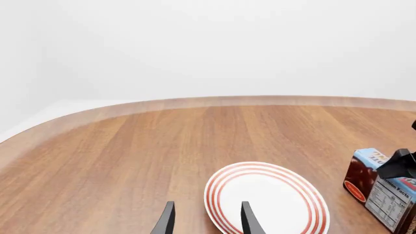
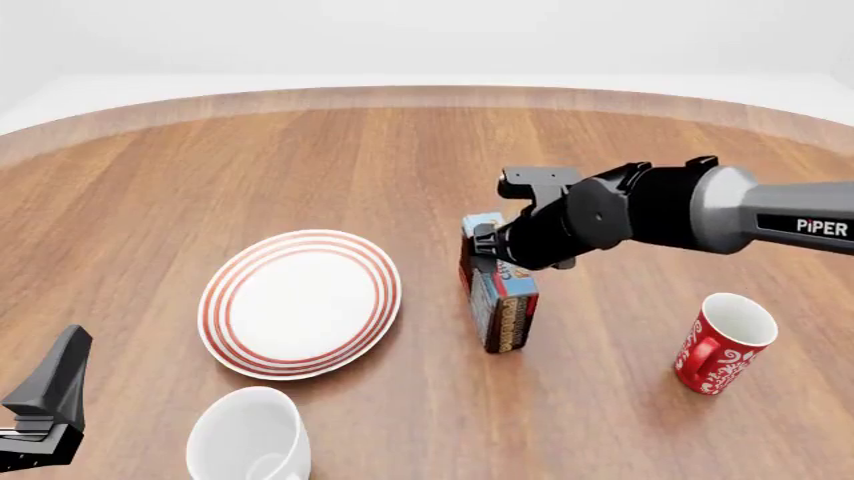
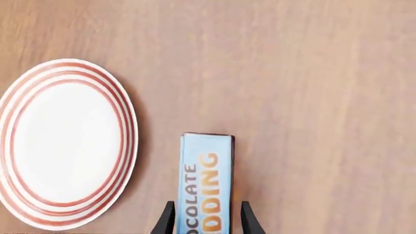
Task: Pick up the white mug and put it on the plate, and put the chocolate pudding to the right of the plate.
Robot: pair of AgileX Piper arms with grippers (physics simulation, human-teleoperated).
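Right gripper (image 3: 204, 225) jaws open around chocolate pudding (image 2: 499, 300), just right of plate (image 2: 300, 303).
White mug (image 2: 250, 438) sits on table (image 2: 267, 170) near plate's front edge; left gripper (image 1: 204, 222) jaws apart, holding nothing.

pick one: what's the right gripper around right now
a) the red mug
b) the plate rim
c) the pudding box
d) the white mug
c: in the right wrist view the right gripper has a finger on each side of the pudding box, and the front view shows that arm over the box, which stands to the right of the plate.
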